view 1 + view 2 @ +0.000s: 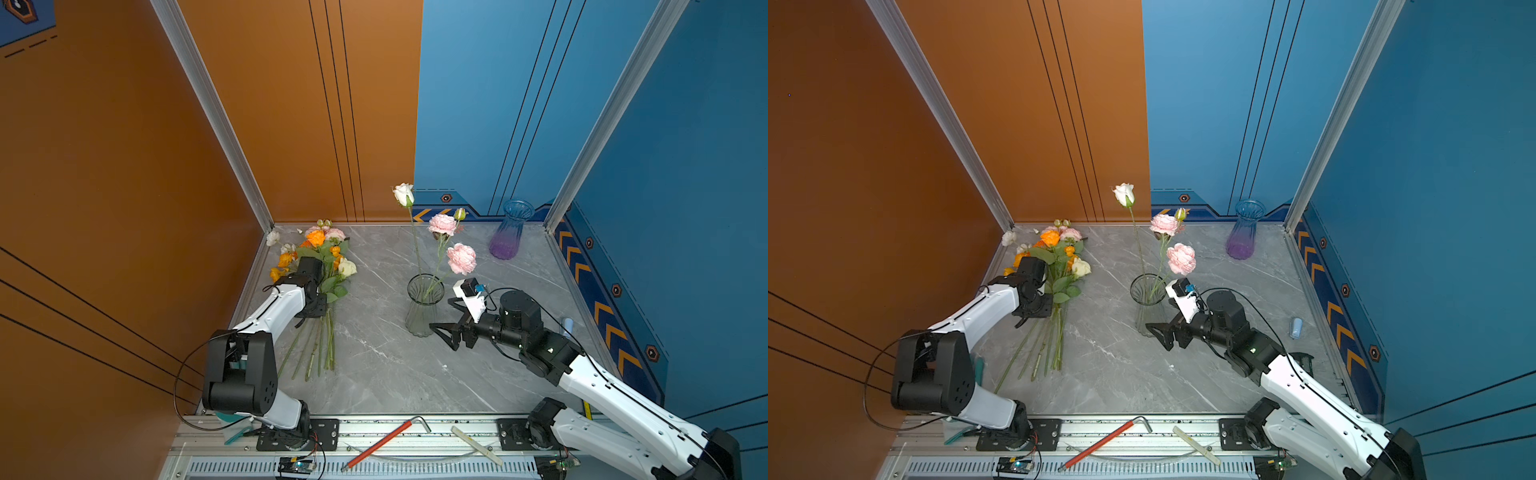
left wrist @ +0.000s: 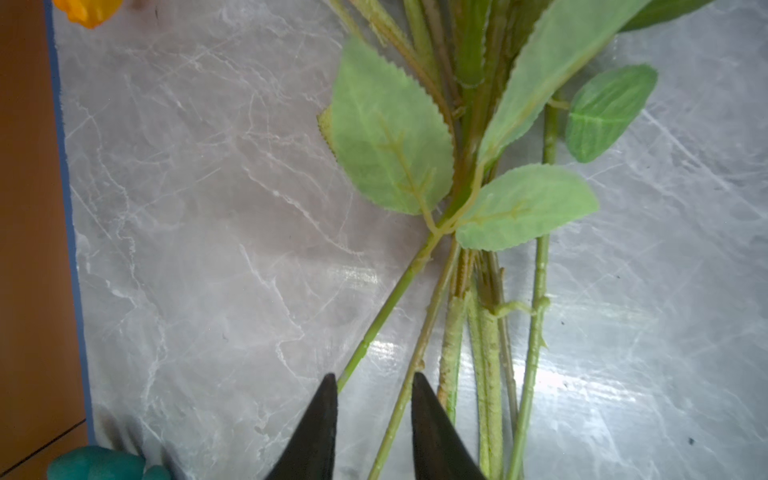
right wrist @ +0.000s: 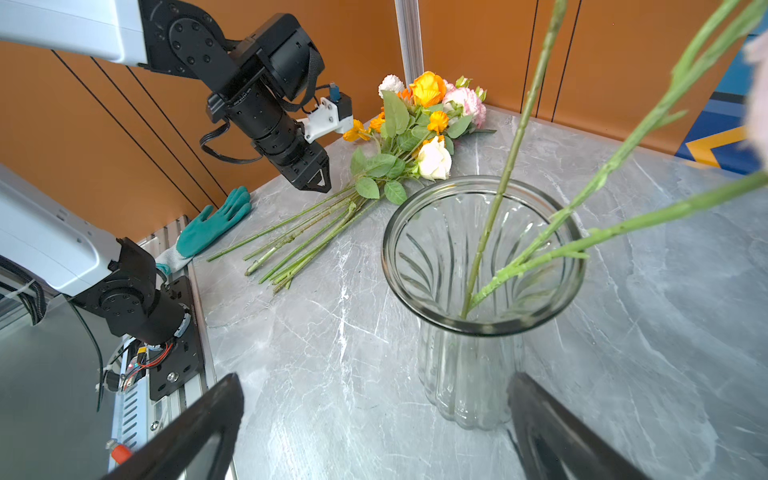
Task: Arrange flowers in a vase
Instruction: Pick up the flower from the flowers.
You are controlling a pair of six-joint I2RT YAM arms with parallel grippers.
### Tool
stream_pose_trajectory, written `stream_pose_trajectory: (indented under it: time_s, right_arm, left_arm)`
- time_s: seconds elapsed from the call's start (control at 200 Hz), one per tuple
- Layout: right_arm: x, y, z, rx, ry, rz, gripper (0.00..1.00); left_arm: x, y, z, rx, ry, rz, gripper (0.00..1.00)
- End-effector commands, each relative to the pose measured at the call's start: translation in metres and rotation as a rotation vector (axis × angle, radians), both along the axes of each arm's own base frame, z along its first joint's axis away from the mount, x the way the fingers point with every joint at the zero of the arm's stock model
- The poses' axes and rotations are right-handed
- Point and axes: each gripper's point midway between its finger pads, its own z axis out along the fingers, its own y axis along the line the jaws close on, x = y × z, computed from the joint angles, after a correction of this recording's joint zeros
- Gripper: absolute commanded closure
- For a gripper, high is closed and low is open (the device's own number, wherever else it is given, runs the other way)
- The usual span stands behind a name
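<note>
The left gripper [image 2: 374,384] points down at the bare stems [image 2: 453,332] of the bunch of flowers [image 1: 328,266]. Its two black fingers [image 2: 322,432] stand a little apart. One thin stem runs up through the narrow gap, and the fingers do not press it from both sides. The bunch lies flat on the grey marble table [image 1: 374,370], with its blooms in the far left corner close to the orange wall and its cut ends toward the near edge. A green glove [image 3: 212,226] lies at the table's left edge, near the left arm's base.

The right gripper [image 3: 376,399] has its fingers [image 3: 199,428] spread wide and holds nothing. It hangs high, just beside the clear glass vase [image 1: 420,307] on that vase's right. Neither fingertip touches the glass. The vase stands upright near mid-table. It holds a white rose [image 1: 404,193] on a nearly upright stem and pink blooms [image 1: 461,257] that lean right, above the gripper's wrist.

A broad strip of bare table lies between the bunch and the clear vase, and the near part of the table is bare too. A blue-and-purple vase [image 1: 509,230] stands in the far right corner, well apart. A small pale-blue object [image 1: 1296,327] sits by the right edge. A red-handled tool [image 1: 380,442] lies on the metal rail along the near edge.
</note>
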Motion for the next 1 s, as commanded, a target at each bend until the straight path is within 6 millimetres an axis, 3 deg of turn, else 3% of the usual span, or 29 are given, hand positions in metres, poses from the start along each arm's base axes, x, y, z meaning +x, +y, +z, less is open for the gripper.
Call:
stream_pose_trajectory:
  time_s: [0.0,0.466,0.706,0.996]
  right_arm:
    - [-0.003,0.002,0.013,0.018,-0.044,0.025,0.00]
    - [-0.002,0.002,0.011,0.011,-0.045,0.022,0.00]
    - [-0.002,0.002,0.010,0.008,-0.041,0.022,0.00]
    - [-0.002,0.001,0.011,0.008,-0.046,0.020,0.00]
  left_arm:
    - [0.012,-0.004,0.003,-0.014,0.010,-0.061,0.68]
    - [0.024,0.004,-0.016,0.031,0.071,-0.089,0.65]
    - [0.020,0.014,-0.028,0.015,0.104,-0.059,0.69]
    - [0.015,0.011,-0.044,-0.024,0.147,-0.068,0.70]
